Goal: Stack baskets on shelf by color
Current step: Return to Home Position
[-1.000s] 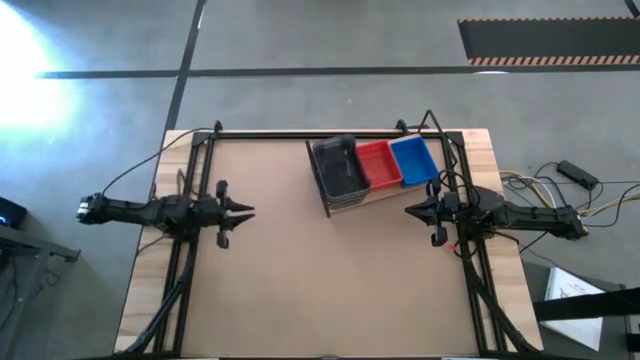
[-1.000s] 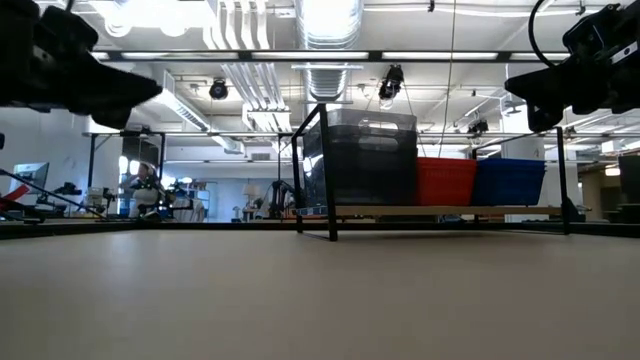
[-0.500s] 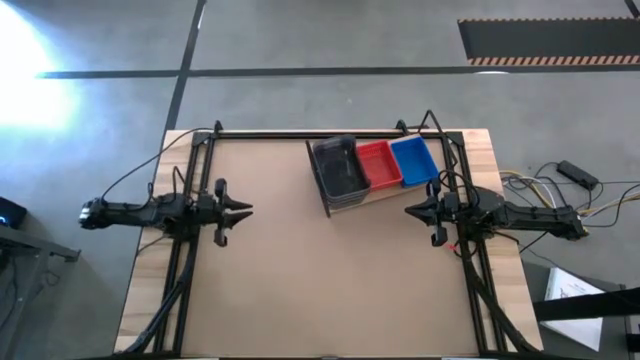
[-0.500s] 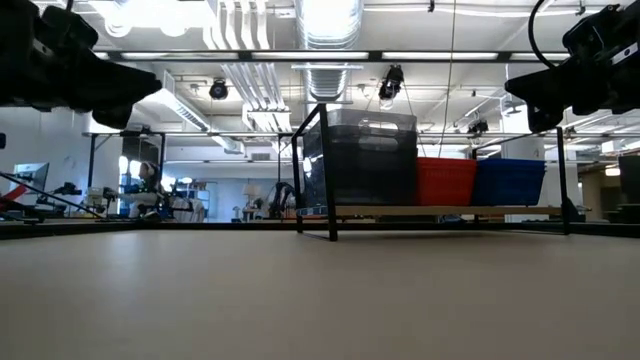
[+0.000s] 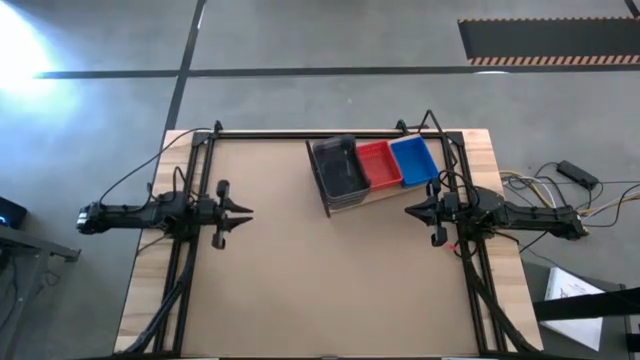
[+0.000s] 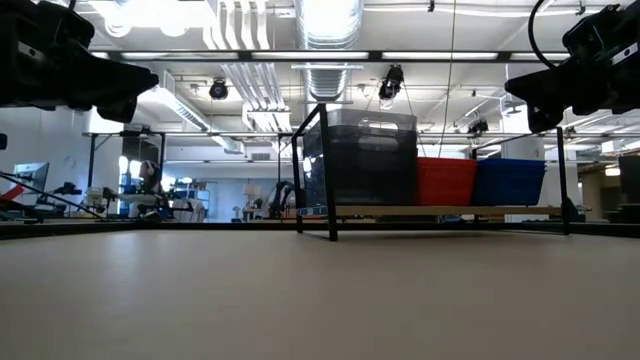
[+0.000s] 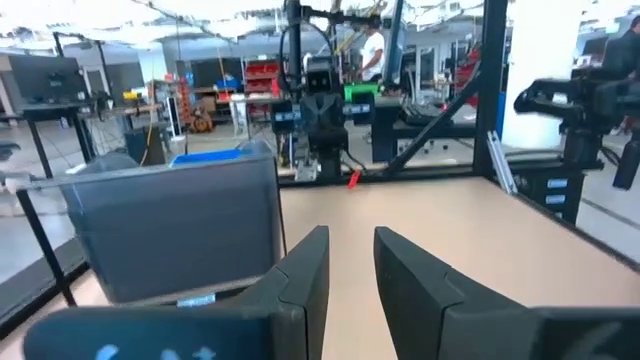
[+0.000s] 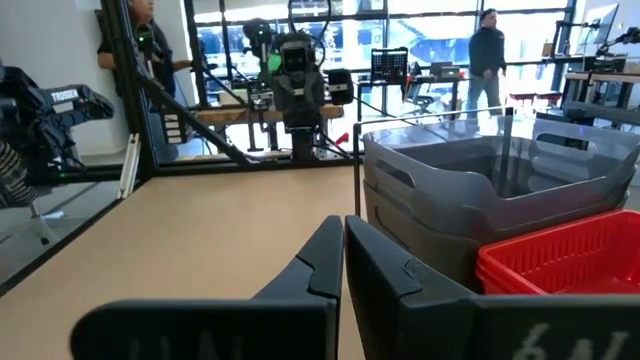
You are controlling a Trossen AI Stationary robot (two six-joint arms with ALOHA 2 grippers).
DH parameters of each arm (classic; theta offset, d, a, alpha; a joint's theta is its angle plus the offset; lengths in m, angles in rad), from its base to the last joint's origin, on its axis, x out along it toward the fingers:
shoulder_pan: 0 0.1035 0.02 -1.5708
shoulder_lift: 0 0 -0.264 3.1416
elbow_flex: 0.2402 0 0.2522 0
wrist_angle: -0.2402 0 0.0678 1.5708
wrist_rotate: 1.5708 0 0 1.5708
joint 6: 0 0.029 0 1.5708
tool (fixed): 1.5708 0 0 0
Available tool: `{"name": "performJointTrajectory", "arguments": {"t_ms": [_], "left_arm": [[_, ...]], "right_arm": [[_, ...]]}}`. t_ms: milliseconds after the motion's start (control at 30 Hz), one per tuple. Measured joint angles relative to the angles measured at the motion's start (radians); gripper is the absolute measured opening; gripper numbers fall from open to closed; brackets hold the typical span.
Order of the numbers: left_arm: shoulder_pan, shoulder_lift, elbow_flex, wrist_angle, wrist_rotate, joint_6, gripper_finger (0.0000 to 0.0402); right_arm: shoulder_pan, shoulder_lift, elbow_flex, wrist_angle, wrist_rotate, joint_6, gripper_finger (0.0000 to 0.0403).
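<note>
On the shelf (image 5: pixel 372 196), at the table's far right, stand side by side a tall dark grey basket stack (image 5: pixel 338 172), red baskets (image 5: pixel 379 164) and blue baskets (image 5: pixel 412 160). In the low view the grey stack (image 6: pixel 370 155) rises above the red (image 6: pixel 445 180) and blue (image 6: pixel 510 182) ones on the wooden board (image 6: pixel 450 211). My left gripper (image 5: pixel 247 211) hovers over the table's left part, narrowly open and empty, pointing across the table toward the right arm. My right gripper (image 5: pixel 408 210) hovers near the shelf's near right corner, shut and empty.
Black metal frame rails (image 5: pixel 190 270) run along the table's left, right and far edges. The brown tabletop (image 5: pixel 330 280) stretches between the two grippers and toward the near edge. People stand in the room beyond the table (image 8: pixel 490 40).
My left arm has shifted a little in place, its gripper staying above the table's left part. The baskets, shelf and right arm have kept still.
</note>
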Motion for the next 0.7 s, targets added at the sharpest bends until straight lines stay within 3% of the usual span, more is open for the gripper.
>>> {"name": "performJointTrajectory", "arguments": {"t_ms": [700], "left_arm": [[0.000,0.022,0.000,0.037,0.000,-0.001,0.0067]], "right_arm": [[0.000,0.000,0.000,0.000,0.000,0.000,0.0009]]}}
